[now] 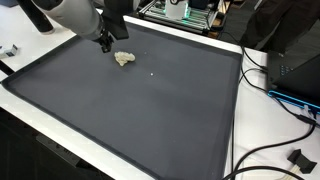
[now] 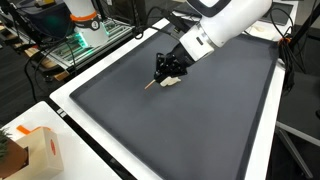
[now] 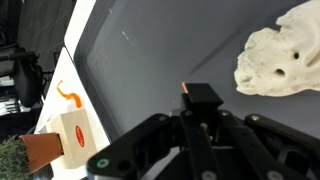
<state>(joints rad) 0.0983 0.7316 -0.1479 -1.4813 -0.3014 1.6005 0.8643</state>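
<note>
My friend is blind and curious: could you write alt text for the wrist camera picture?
A black gripper pinches a thin stick over a dark grey mat, near a crumpled off-white lump. A small cardboard box sits beyond the mat's edge.

Bright, even light is cast from overhead. A soft sheen is seen across the dark mat (image 1: 150,110) in both exterior views, and a faint shadow is thrown on the mat under the gripper (image 2: 166,72). In the wrist view the gripper is sharp; the lump (image 3: 280,60) on the mat is rendered about as sharply.
</note>
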